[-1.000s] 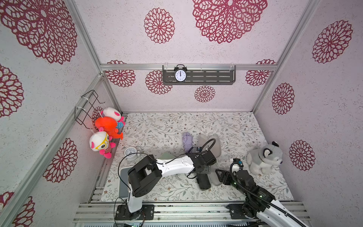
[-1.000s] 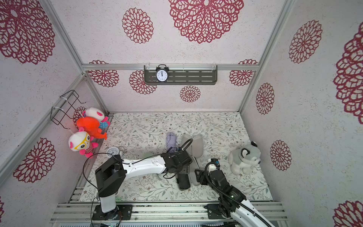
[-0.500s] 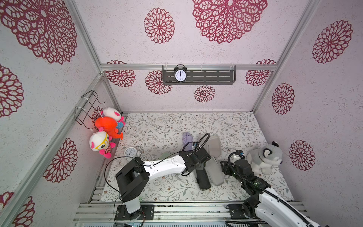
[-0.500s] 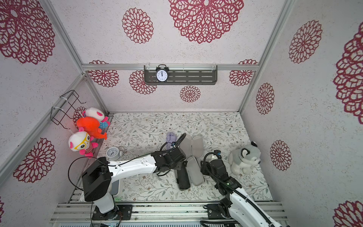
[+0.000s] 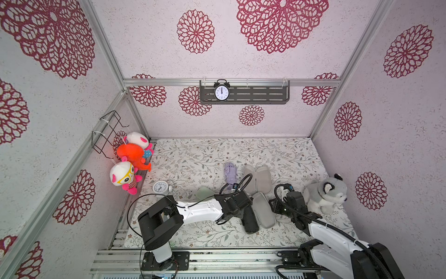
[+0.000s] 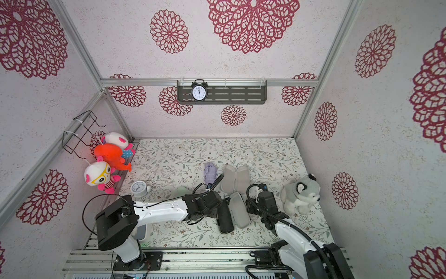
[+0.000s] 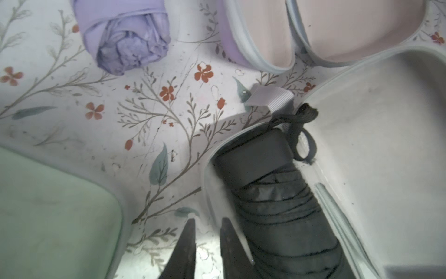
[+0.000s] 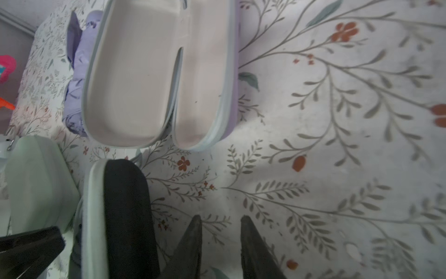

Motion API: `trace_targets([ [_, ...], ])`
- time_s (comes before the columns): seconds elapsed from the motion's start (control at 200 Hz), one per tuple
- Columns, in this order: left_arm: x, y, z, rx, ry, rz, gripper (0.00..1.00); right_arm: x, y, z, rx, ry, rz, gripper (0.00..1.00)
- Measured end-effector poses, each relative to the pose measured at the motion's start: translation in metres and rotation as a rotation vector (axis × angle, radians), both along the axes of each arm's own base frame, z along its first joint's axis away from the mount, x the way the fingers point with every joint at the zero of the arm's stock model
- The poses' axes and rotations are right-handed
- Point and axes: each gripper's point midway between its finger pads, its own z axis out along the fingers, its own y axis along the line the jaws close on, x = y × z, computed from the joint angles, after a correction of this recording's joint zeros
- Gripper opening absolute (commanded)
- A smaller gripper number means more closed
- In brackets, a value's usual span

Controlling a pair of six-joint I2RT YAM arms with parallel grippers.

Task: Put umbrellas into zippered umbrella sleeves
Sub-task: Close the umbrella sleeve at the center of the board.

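In both top views the black umbrella [image 5: 249, 221] lies in one half of the open black sleeve [image 5: 264, 212], whose grey-lined lid stands beside it. My left gripper [image 5: 242, 209] sits at that sleeve's left rim. In the left wrist view the left gripper [image 7: 208, 222] has its fingers almost together beside the umbrella [image 7: 277, 205], holding nothing. My right gripper [image 5: 274, 206] is just right of the lid. In the right wrist view the right gripper [image 8: 220, 222] is nearly shut over bare cloth. Farther back lie the lilac umbrella [image 5: 229, 172] and the open lilac sleeve [image 5: 258, 178]. A shut mint green sleeve [image 5: 204, 193] lies behind the left arm.
A plush husky [image 5: 324, 195] sits at the right, close to the right arm. A small alarm clock [image 5: 160, 187] stands at the left, and plush toys [image 5: 130, 157] hang on the left wall. The floral cloth [image 5: 205, 157] covers the table.
The left gripper has drawn back a little from the black umbrella and closed its fingers. The right gripper has moved a little farther back along the lid's right side, and its jaws have narrowed.
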Motion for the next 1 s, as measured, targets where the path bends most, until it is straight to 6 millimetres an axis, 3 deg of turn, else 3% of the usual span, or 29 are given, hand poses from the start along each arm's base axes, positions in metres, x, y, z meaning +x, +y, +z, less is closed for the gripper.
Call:
trace_targets([
  [0.4,0.002,0.005,-0.019,-0.026,0.047,0.004,0.13,-0.012,0.084,0.027,0.055,-0.082,0.267,0.30],
  [0.54,0.000,0.008,-0.020,-0.046,0.047,0.009,0.10,-0.019,0.100,0.017,0.012,-0.063,0.306,0.32],
  [0.675,-0.007,0.022,-0.006,-0.068,0.034,0.022,0.12,-0.022,0.105,0.009,-0.008,-0.057,0.305,0.40],
  [0.826,-0.008,0.023,0.016,-0.133,0.007,0.034,0.32,-0.022,0.103,0.005,-0.003,-0.060,0.272,0.44],
  [0.846,-0.008,0.022,0.017,-0.142,0.008,0.033,0.38,-0.022,0.103,0.006,0.000,-0.061,0.269,0.44],
  [0.886,-0.009,0.017,0.017,-0.167,0.016,0.029,0.62,-0.022,0.103,0.005,0.004,-0.061,0.264,0.45],
  [0.911,-0.009,0.015,0.017,-0.180,0.023,0.029,0.69,-0.022,0.103,0.005,0.008,-0.060,0.262,0.45],
  [1.001,-0.013,0.007,0.008,-0.209,0.066,0.030,0.74,-0.022,0.104,0.004,0.024,-0.055,0.252,0.46],
])
